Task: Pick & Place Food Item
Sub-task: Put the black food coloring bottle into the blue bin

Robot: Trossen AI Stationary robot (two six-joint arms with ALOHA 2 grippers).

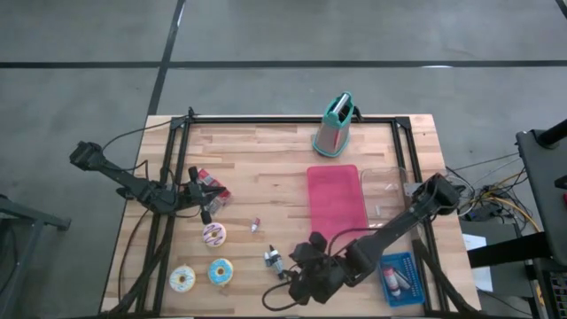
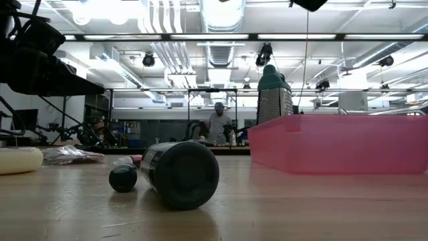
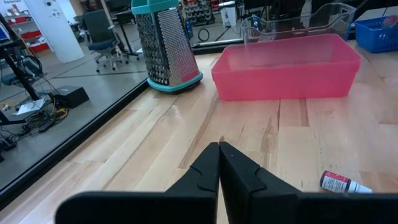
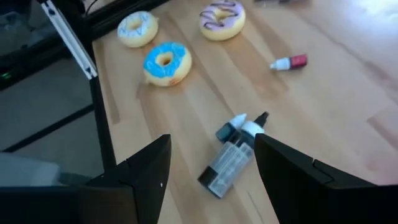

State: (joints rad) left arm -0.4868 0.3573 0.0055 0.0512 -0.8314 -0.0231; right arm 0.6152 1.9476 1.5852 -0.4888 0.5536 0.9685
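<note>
Three donuts lie flat on the wooden table near its front left: a pink one (image 1: 213, 234) (image 4: 222, 18), a blue one (image 1: 221, 271) (image 4: 166, 62) and a white one (image 1: 182, 279) (image 4: 137, 28). My right gripper (image 1: 290, 287) (image 4: 214, 168) hangs open above the table's front middle, tilted down toward the donuts. A dark bottle (image 4: 233, 152) lies on its side below and between its fingers, untouched. My left gripper (image 1: 205, 202) (image 3: 219, 158) is shut at the table's left side, holding nothing.
A pink tray (image 1: 337, 199) lies right of centre, with a metal grater (image 1: 334, 124) behind it and a clear container (image 1: 390, 182) beside it. A blue basket (image 1: 403, 277) sits at the front right. A small white-capped bottle (image 1: 255, 224) and a plastic packet (image 1: 213, 186) lie mid-left.
</note>
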